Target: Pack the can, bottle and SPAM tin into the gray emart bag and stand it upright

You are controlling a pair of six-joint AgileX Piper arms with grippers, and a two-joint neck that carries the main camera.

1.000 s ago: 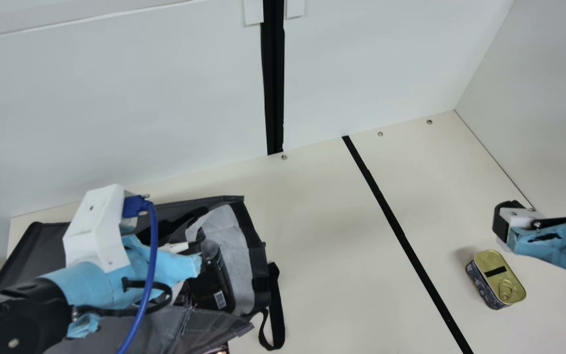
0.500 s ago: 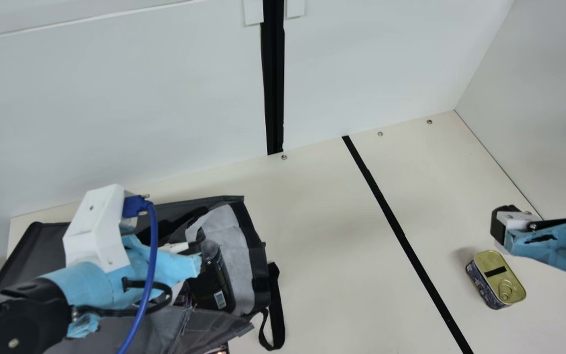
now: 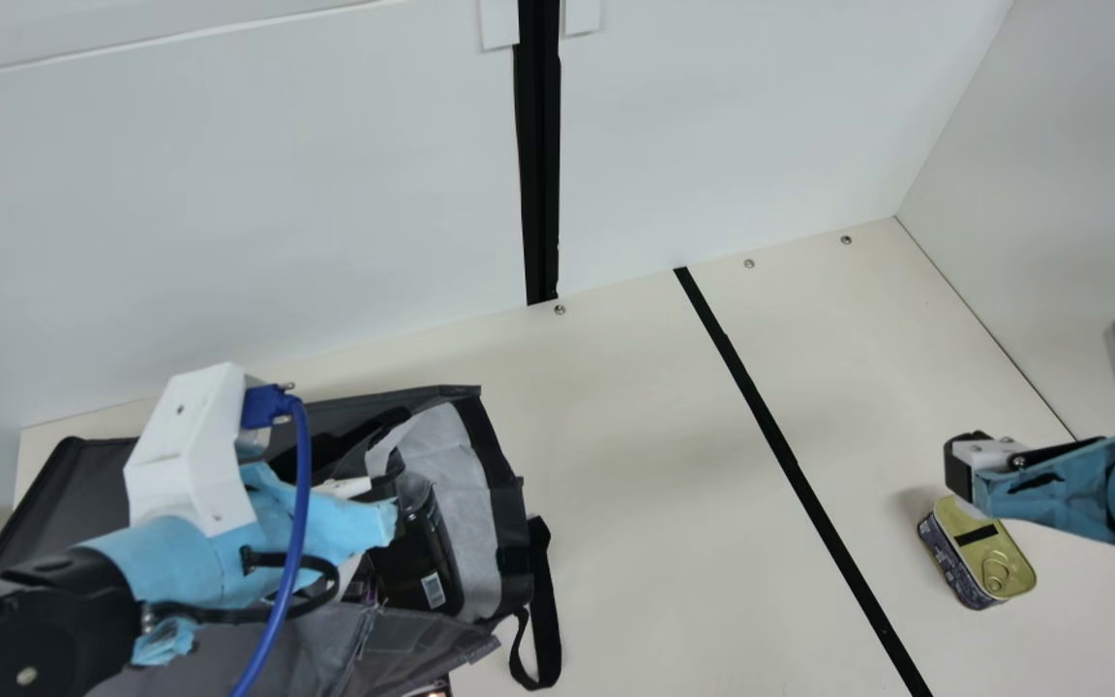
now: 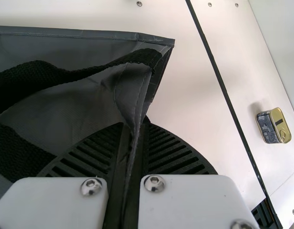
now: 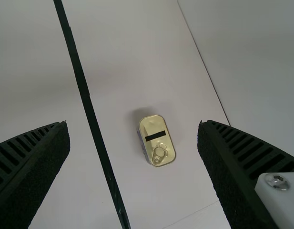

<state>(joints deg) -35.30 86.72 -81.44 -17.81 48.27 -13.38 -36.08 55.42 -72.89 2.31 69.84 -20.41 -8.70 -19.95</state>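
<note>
Clamping a fold of the gray bag (image 3: 412,644) between its closed fingers, my left gripper (image 3: 354,518) is positioned at the near left of the main view. A dark container (image 3: 427,561) is seated in the bag's open mouth, against the pale lining (image 3: 466,503). The SPAM tin (image 3: 993,557) rests on the table (image 3: 635,503), to the right of the black stripe (image 3: 795,465), ring-pull lid upward. Above it, I have my right gripper (image 3: 961,467) set wide, its fingers apart from the tin. A white wall (image 3: 277,223) borders the table's far edge.
</note>
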